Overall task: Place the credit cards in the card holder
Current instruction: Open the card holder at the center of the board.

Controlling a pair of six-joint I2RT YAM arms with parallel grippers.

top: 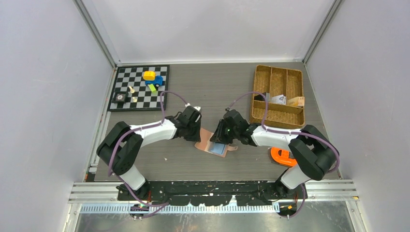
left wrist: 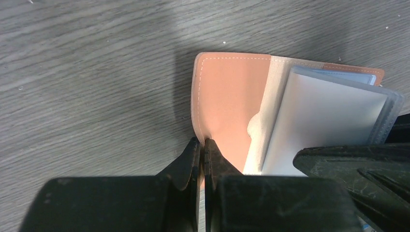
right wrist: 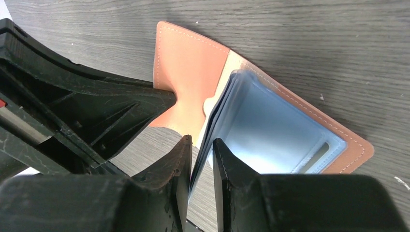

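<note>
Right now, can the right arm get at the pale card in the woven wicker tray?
Probably not yet: the right gripper is still letting go of the salmon-pink leather card holder; freed, the pale card in the nearby wicker tray looks reachable.

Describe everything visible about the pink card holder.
The card holder is a salmon-pink, leather-like bifold with pale edge stitching, lying open on the grey wood-grain table. Inside are a cream pocket with a rounded notch and clear bluish plastic sleeves. The left claw pinches its pink edge; the right claw is letting go of the sleeves.
</note>
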